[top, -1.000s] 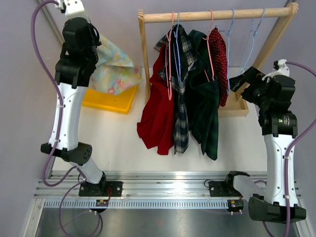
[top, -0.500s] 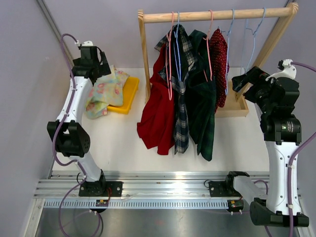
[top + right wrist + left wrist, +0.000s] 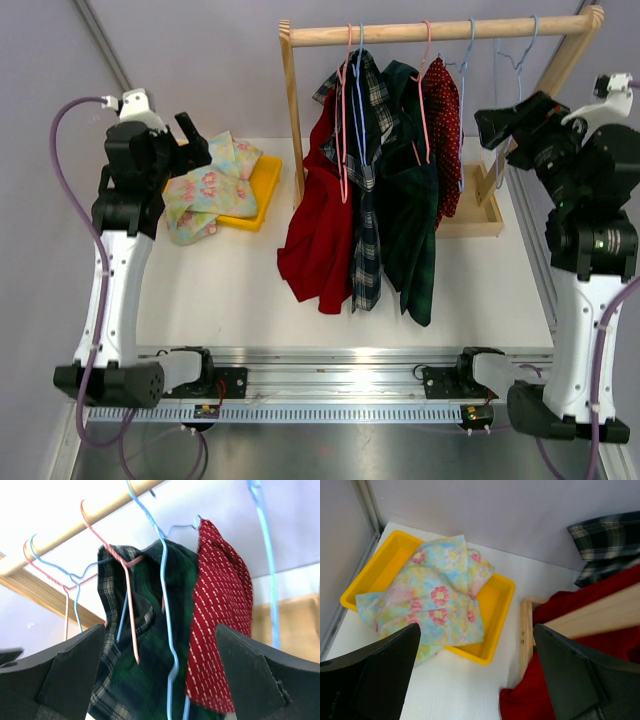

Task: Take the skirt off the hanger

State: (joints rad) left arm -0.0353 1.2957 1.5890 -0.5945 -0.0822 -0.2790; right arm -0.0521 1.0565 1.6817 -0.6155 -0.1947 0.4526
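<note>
**Skirt released into tray; left pincer withdrawn**

The floral skirt [image 3: 212, 185] is found crumpled on the yellow tray [image 3: 264, 188], to the left of the wooden rack [image 3: 440, 30], with part of its cloth spilling over the tray's edge onto the worktop [image 3: 230, 290]. A second ago it was held aloft by the left pincer [image 3: 190, 140]; it has since been let go and the arm has been drawn back. That pincer is now seen with its jaws spread wide and nothing between them, hovering left of the rack, over the tray.

The right pincer [image 3: 492, 125] is likewise seen open and empty, raised at the rack's right end and facing the hangers. A bare blue hanger is noted at that end of the rail. Whether it carried the skirt cannot be told.

The skirt is clear of any hanger and is no longer held, so the task is judged complete.
</note>
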